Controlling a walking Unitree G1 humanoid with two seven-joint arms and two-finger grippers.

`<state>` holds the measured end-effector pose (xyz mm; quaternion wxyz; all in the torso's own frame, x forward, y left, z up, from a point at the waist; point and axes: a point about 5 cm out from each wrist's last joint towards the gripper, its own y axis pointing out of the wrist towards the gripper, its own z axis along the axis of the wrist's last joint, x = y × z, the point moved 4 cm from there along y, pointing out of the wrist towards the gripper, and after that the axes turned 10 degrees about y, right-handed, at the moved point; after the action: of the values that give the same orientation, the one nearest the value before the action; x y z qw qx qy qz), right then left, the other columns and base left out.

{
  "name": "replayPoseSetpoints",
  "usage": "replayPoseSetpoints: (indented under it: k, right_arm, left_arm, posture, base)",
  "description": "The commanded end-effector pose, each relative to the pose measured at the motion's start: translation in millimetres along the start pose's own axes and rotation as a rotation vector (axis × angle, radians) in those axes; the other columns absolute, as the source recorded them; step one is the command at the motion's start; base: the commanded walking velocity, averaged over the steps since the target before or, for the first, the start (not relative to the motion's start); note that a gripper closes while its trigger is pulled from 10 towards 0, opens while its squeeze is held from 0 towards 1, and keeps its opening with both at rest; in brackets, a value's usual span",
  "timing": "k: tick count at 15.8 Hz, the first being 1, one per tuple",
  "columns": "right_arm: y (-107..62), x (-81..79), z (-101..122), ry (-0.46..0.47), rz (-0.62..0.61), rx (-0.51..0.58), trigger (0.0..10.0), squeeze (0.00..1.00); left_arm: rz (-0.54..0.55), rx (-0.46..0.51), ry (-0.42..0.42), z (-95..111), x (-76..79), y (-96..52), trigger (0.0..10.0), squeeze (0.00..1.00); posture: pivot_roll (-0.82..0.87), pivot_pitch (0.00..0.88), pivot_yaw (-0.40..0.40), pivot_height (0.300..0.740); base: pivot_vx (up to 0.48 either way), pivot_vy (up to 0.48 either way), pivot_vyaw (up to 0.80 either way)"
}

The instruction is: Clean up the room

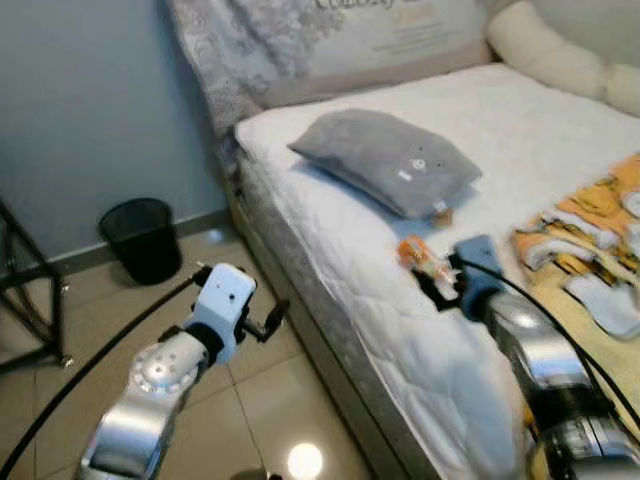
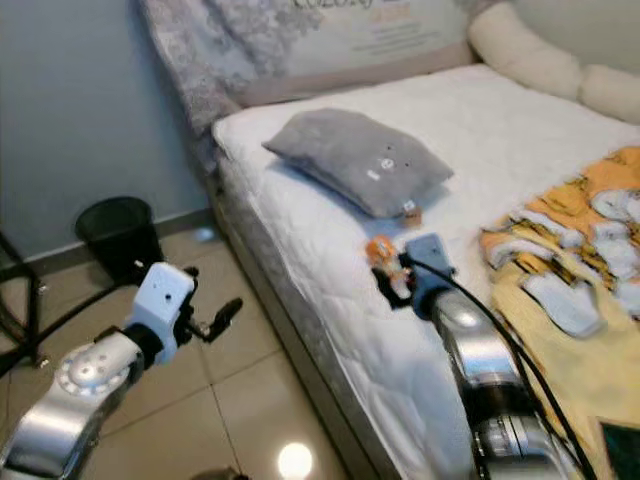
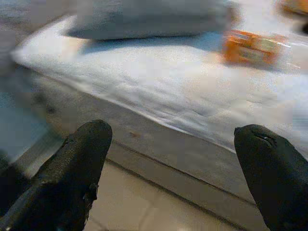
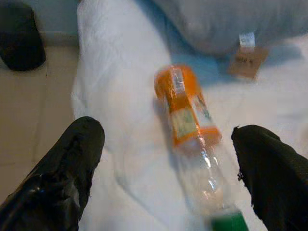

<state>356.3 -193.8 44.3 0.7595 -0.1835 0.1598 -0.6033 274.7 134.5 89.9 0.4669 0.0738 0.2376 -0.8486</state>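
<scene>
The bed (image 1: 420,300) is seen from above by both head views. The mattress edge is viewed low from the floor side in the left wrist view. An orange-labelled bottle (image 4: 192,130), shared by all views, is seen closely in the right wrist view.

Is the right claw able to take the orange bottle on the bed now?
Probably yes: the right claw is open, the bottle lies beyond its fingertips on the mattress, nothing between.

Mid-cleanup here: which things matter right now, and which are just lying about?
In play:
- bottle, lying on the bed
- right claw, open near it
- black bin

Lying about:
- grey pillow
- yellow clothes
- left claw, open, idle
</scene>
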Motion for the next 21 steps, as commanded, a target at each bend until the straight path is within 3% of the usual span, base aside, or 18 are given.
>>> replayPoseSetpoints:
  k: [1, 2, 5, 7, 13, 16, 18, 19, 21]
  right_arm:
    - [5.6, 5.9, 3.7, -0.05, -0.006, -0.02, 10.0, 1.0]
    - [12.4, 13.9, 6.5, -0.088, -0.045, -0.06, 10.0, 1.0]
    - [15.1, 23.5, 11.2, -0.108, -0.096, -0.08, 10.0, 1.0]
    - [15.2, 31.7, 11.4, -0.142, -0.143, -0.101, 10.0, 1.0]
    - [16.7, 33.6, 11.0, -0.184, -0.165, -0.103, 10.0, 1.0]
    - [18.7, 29.3, 5.8, -0.2, -0.179, -0.119, 10.0, 1.0]
    - [20.3, 24.7, 0.4, -0.197, -0.191, -0.131, 10.0, 0.52]
    - [20.9, 22.7, -1.6, -0.189, -0.193, -0.135, 10.0, 0.0]
    - [21.3, 21.9, -3.4, -0.18, -0.211, -0.134, 10.0, 0.0]
  left_arm:
    - [-0.06, 0.024, 0.028, 8.8, 0.8, -3.1, 10.0, 0.0]
    - [-0.138, 0.017, 0.066, 9.2, 0.2, -13.5, 10.0, 0.0]
    - [-0.183, 0.008, 0.089, 10.3, -2.4, -26.1, 10.0, 0.0]
    - [-0.215, -0.004, 0.1, 13.9, -0.6, -42.1, 10.0, 0.0]
    - [-0.24, -0.017, 0.096, 21.2, 4.9, -62.1, 10.0, 0.0]
    - [-0.261, -0.038, 0.11, 27.8, 3.5, -78.7, 10.0, 0.0]
    - [-0.273, -0.056, 0.127, 32.6, -1.1, -94.1, 10.0, 0.0]
    - [-0.274, -0.064, 0.133, 35.8, -3.4, -100.2, 10.0, 0.0]
    - [-0.277, -0.075, 0.142, 41.7, -4.0, -109.3, 10.0, 0.0]
  posture:
    - [-0.02, 0.0, 0.017, 0.74]
    - [0.01, 0.0, 0.02, 0.74]
    - [0.04, 0.0, 0.024, 0.74]
    - [0.11, 0.0, 0.042, 0.74]
    - [0.15, 0.021, 0.034, 0.74]
    - [0.23, 0.084, 0.037, 0.74]
    - [0.28, 0.133, 0.058, 0.74]
    - [0.3, 0.148, 0.066, 0.74]
    - [0.33, 0.177, 0.086, 0.74]
  base:
    - [0.0, 0.0, 0.0]
    - [0.0, 0.0, 0.0]
    - [0.0, 0.0, 0.0]
    - [0.0, 0.0, 0.0]
    - [0.0, 0.0, 0.0]
    - [0.0, 0.0, 0.0]
    - [0.0, 0.0, 0.0]
    - [0.0, 0.0, 0.0]
    - [0.0, 0.0, 0.0]
